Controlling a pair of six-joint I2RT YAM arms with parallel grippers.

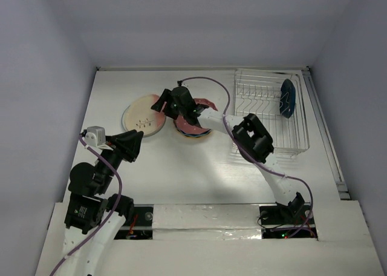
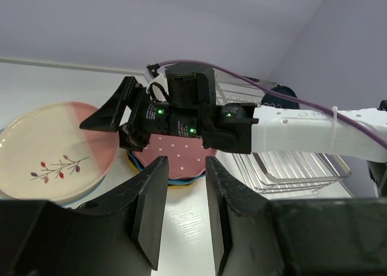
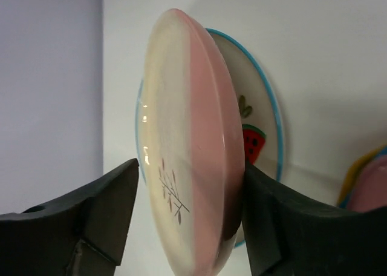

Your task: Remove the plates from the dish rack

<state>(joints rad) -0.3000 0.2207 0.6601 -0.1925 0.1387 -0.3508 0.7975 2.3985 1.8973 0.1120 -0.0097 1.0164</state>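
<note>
The cream-and-pink plate (image 1: 140,115) (image 2: 42,155) (image 3: 181,137) lies on the white plate with red watermelon marks (image 3: 257,124) at the table's left middle. My right gripper (image 1: 158,103) (image 2: 118,121) (image 3: 188,170) straddles its right rim with the jaws spread: one finger is under the rim, the other a little off the top. The maroon-pink dotted plate (image 1: 192,128) (image 2: 175,158) tops a stack with teal and yellow rims (image 2: 175,180). The dish rack (image 1: 260,88) (image 2: 290,167) holds the dark navy plate (image 1: 288,98) upright. My left gripper (image 1: 130,144) (image 2: 185,164) is open and empty.
My right arm (image 1: 254,137) reaches from the near right across the table, over the stack, beside the rack's left side. White walls close in the table on the left, back and right. The rack stands at the back right corner.
</note>
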